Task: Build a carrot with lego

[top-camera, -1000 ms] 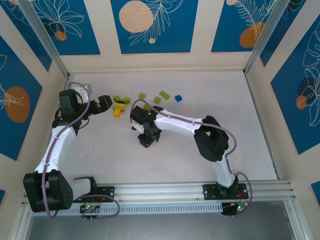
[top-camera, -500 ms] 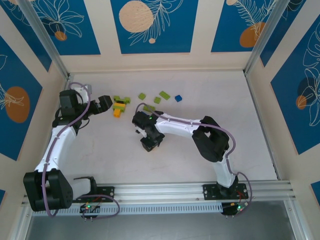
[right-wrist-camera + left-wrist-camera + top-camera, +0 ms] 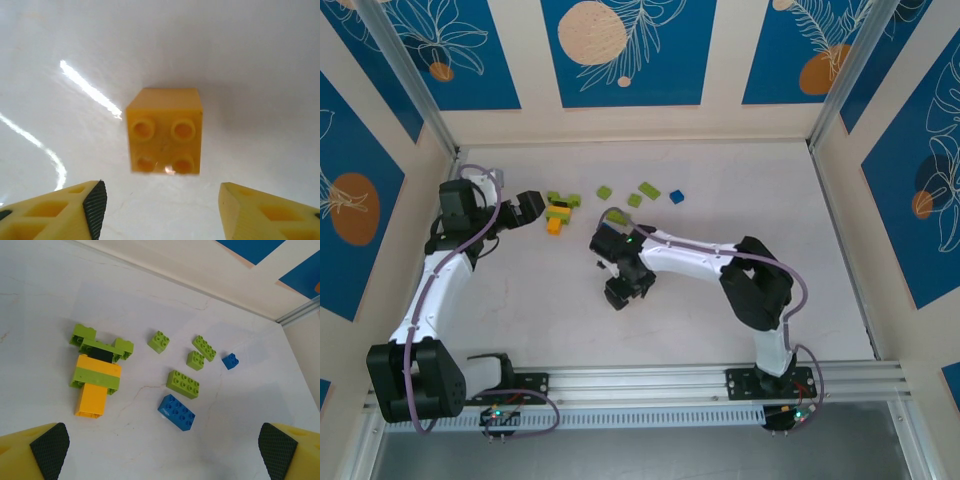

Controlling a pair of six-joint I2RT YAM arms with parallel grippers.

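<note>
A part-built lego carrot [image 3: 97,372] lies flat on the table: lime green bricks on top, a black one, a green band and an orange body [image 3: 559,213]. My left gripper [image 3: 162,460] [image 3: 532,205] hangs open just left of it, with nothing between its fingers. My right gripper [image 3: 162,212] [image 3: 618,296] points down at mid-table, open. A loose orange two-by-two brick [image 3: 165,131] rests studs up on the table just ahead of its fingertips, apart from both.
Loose lego lies right of the carrot: several lime green bricks [image 3: 183,384] [image 3: 649,190], a blue two-by-four brick [image 3: 176,412] and a small blue brick [image 3: 230,361] [image 3: 676,196]. The back wall [image 3: 630,125] stands behind them.
My right gripper has opened and let go of the orange brick, which now sits on the table. The right arm shifted slightly toward the near side. The left arm has not moved.
</note>
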